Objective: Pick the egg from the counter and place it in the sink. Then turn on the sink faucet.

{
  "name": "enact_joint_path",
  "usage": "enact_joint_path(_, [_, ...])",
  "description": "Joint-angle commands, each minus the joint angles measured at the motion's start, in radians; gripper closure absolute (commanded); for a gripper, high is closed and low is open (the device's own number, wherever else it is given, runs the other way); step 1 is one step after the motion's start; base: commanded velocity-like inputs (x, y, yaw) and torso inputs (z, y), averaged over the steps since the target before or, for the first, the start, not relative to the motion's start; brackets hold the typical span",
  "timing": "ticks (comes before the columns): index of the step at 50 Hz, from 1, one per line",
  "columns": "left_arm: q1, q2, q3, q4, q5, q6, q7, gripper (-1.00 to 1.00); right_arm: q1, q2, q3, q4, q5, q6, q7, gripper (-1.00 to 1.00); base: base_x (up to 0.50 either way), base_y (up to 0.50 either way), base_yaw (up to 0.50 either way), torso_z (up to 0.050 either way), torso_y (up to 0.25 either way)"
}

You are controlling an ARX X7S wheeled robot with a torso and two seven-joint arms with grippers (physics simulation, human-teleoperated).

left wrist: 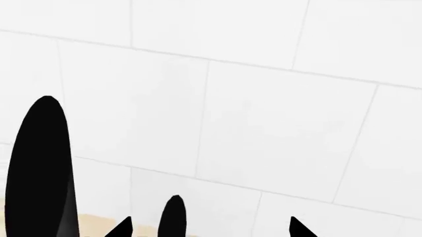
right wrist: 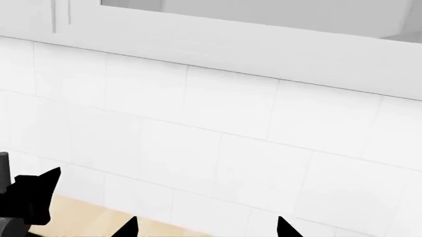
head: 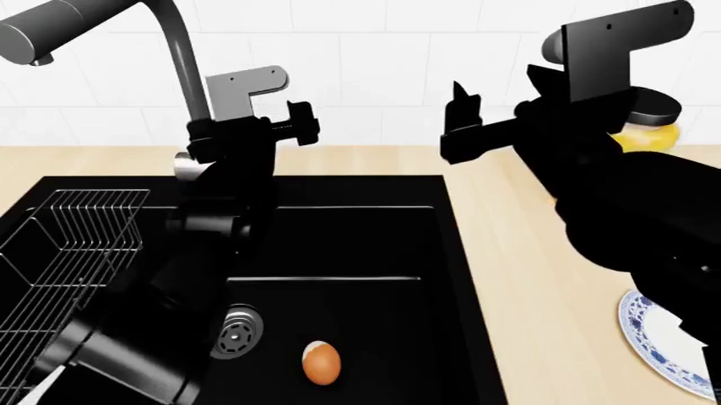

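Note:
The egg [head: 321, 363], small and orange-brown, lies on the floor of the black sink [head: 372, 245] close to the round steel drain [head: 235, 333]. The sink faucet [head: 184, 72] rises at the back left, its spout reaching left. My left gripper [head: 302, 123] [left wrist: 211, 229] hovers just right of the faucet's neck, open and facing the tiled wall. A dark rounded shape [left wrist: 174, 217] shows between its fingertips; I cannot tell what it is. My right gripper [head: 457, 125] [right wrist: 205, 229] hangs open and empty above the sink's back right corner. The counter [head: 529, 253] surrounds the basin.
A wire rack [head: 67, 253] fills the sink's left part. A yellow-orange jar [head: 651, 126] with a black lid stands behind the right arm. A blue-patterned plate [head: 664, 342] lies at the counter's right front. White tiled wall [left wrist: 264, 108] stands close behind both grippers.

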Motion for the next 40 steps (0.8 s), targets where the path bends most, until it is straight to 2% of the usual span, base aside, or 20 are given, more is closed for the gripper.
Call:
enact_joint_path(1, [0.008,0.001,0.026,-0.007,-0.017,0.011,0.011,-1.00,-0.008,-0.002,-0.004,0.002,-0.002,-0.008,-0.006,-1.00,0.00,0.00,0.00,0.000,0.000])
enact_joint_path(14, [0.018,0.001,0.009,-0.008,0.011,0.018,0.006,-1.00,-0.024,0.000,-0.006,0.001,-0.004,-0.021,-0.013,-1.00,0.00,0.00,0.00,0.000,0.000])
enact_joint_path(20, [0.021,0.001,-0.053,-0.008,0.060,0.020,-0.013,-1.00,-0.027,-0.001,-0.010,0.003,-0.004,-0.022,-0.015,-1.00,0.00,0.00,0.00,-0.002,-0.143])
enact_joint_path(24, [0.015,0.001,-0.109,-0.008,0.070,0.010,0.025,-1.00,-0.029,0.000,-0.012,0.001,-0.005,-0.022,-0.017,-1.00,0.00,0.00,0.00,0.000,-0.049])
enact_joint_path(32, [0.008,0.001,0.001,-0.006,-0.030,0.083,0.056,-1.00,-0.036,-0.001,-0.016,-0.001,-0.004,-0.026,-0.023,-1.00,0.00,0.00,0.00,0.000,0.000])
enact_joint_path(40, [0.018,0.001,0.037,-0.008,-0.050,0.079,0.038,-1.00,-0.040,0.001,-0.016,0.002,-0.006,-0.032,-0.025,-1.00,0.00,0.00,0.00,0.000,0.000])
